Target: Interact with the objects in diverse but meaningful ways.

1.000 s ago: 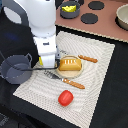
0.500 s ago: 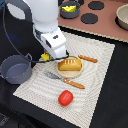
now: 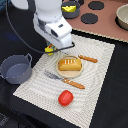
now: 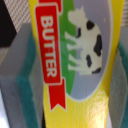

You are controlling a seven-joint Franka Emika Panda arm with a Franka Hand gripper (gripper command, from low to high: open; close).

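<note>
My gripper (image 3: 50,48) is clamped on the butter block (image 4: 75,65), held up off the striped placemat (image 3: 97,62). In the wrist view the block fills the frame: a flat yellow rectangle, glossy face, printed with a red ribbon banner reading BUTTER and a black-and-white cow on green over a pale oval. One grey finger with a teal rubber pad (image 4: 25,87) presses each long side of the block; pads look soft and matte against the slick label.

Landmark: the bread loaf (image 3: 69,64), golden-brown, rounded oblong with pale score marks, lying on a small round pale plate (image 3: 63,74) near the middle of the placemat.
- Butter block: only a sliver of yellow shows under my white wrist housing in the exterior view, just beyond the loaf toward the exterior view's left and above the mat.
- Knife (image 3: 86,58), orange handle: just beside the loaf, on the exterior view's right.
- Fork (image 3: 65,80), metal tines with an orange handle: lying at a slant along the near rim of the plate.
- Tomato (image 3: 65,97): red, smooth, rounded, well nearer the camera than the loaf, on the mat.
- Grey-blue two-handled pot (image 3: 16,68): round and deep, off the mat on the dark bench (image 3: 117,107), toward the exterior view's left of the loaf.
- A second pot (image 3: 70,8) with something yellow in it, far behind the loaf.
</note>
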